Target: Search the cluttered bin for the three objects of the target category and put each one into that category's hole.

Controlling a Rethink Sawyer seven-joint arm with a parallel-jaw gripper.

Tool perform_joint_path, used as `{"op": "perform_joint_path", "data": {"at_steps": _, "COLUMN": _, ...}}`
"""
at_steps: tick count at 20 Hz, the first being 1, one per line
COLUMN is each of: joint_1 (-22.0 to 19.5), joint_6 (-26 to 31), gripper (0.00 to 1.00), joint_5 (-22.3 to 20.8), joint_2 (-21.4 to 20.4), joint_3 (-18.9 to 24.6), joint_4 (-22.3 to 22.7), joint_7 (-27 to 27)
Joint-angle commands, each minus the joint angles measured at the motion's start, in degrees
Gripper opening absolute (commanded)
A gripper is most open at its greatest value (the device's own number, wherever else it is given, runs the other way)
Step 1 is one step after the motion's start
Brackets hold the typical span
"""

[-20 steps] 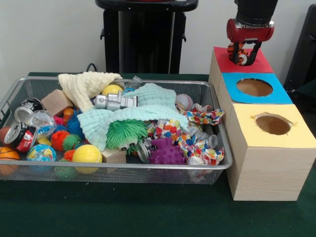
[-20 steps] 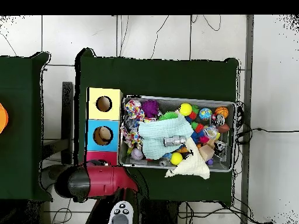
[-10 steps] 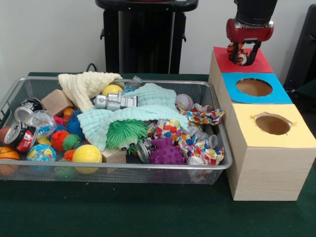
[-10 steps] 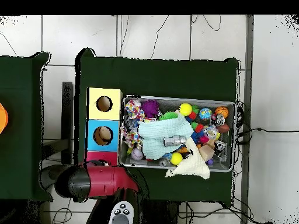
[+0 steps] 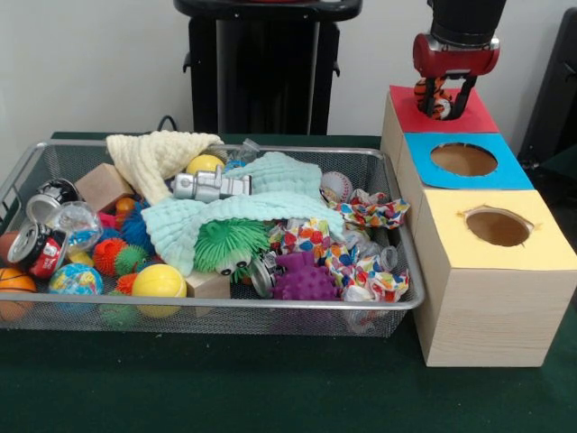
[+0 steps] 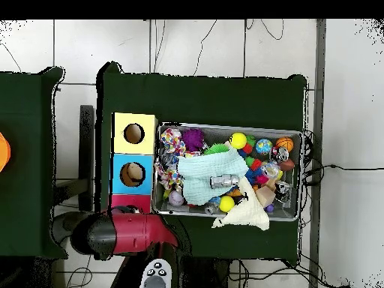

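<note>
Landmark: red-topped box [image 5: 455, 115], the far one of the three wooden boxes beside the wire bin [image 5: 135, 311]. The gripper [image 5: 442, 101] hangs directly over this box's top, its dark fingers around a small orange plush toy [image 5: 435, 97] with darker stripes; the fingers are open at the toy's sides, not closed onto it, and the toy is between them. The toy's lower part is already down in the hole, below the red paper. The hole in the red top is only partly visible: gripper and toy cover the rest in the front view, and the arm [image 6: 124, 234] covers most of that box in the overhead view. Judgement: the toy is already released but not yet through the hole, so the coming move turns on a vertical relation only, a short descent, with little sideways correction needed. The toy's long axis is hard to read; it looks bunched up and clearly narrower than the neighbouring blue-topped hole [image 5: 464, 159], though a snag on the rim is possible. The bin, on the side of the boxes away from the gripper, shows no further plush animal; cloths [image 5: 230, 212] may hide some.
</note>
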Motion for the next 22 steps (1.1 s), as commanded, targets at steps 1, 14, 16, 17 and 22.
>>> {"op": "perform_joint_path", "data": {"at_steps": 1, "joint_1": -2.5, "joint_6": 4.4, "gripper": 1.00, "joint_5": 1.0, "joint_2": -1.9, "joint_3": -2.5, "joint_4": -1.3, "joint_7": 11.6}}
{"op": "perform_joint_path", "data": {"at_steps": 14, "joint_1": -0.9, "joint_6": 15.7, "gripper": 1.00, "joint_5": 0.0, "joint_2": -9.1, "joint_3": -5.6, "joint_4": -3.5, "joint_7": 11.6}}
{"op": "perform_joint_path", "data": {"at_steps": 16, "joint_1": -0.9, "joint_6": 14.4, "gripper": 1.00, "joint_5": 0.2, "joint_2": -8.6, "joint_3": -5.3, "joint_4": -3.2, "joint_7": 11.9}}
{"op": "perform_joint_path", "data": {"at_steps": 17, "joint_1": -0.9, "joint_6": 14.2, "gripper": 1.00, "joint_5": 0.2, "joint_2": -8.6, "joint_3": -5.3, "joint_4": -3.1, "joint_7": 12.0}}
{"op": "perform_joint_path", "data": {"at_steps": 22, "joint_1": -0.9, "joint_6": 13.7, "gripper": 1.00, "joint_5": 0.2, "joint_2": -8.5, "joint_3": -5.3, "joint_4": -2.8, "joint_7": 11.9}}
